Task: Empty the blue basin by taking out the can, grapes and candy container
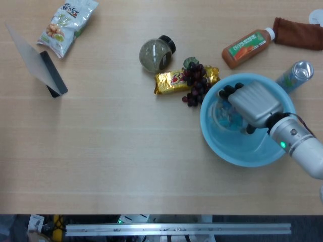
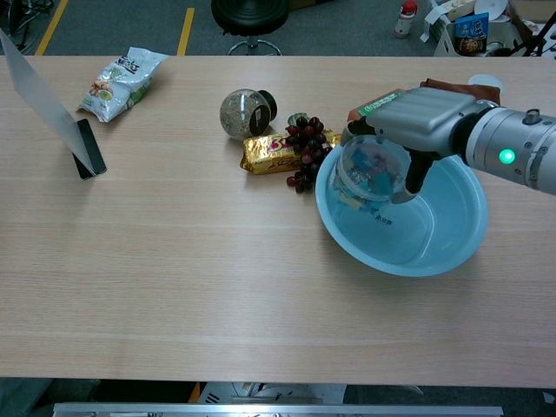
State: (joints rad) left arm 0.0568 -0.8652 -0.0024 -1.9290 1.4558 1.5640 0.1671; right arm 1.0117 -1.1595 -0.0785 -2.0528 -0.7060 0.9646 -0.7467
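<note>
One clear round candy container (image 2: 373,168) sits clamped in the right hand's (image 2: 423,122) grey fingers (image 2: 415,174) above the glossy blue basin (image 2: 452,243).

Right hand (image 2: 423,122) holds the candy container (image 2: 373,169).
Container hangs above the blue basin (image 2: 452,243), apparently clear of its floor.

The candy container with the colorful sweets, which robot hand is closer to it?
Right. The right hand grips the candy container and holds it above the blue basin. The left hand shows in neither view, so it is nowhere near.
</note>
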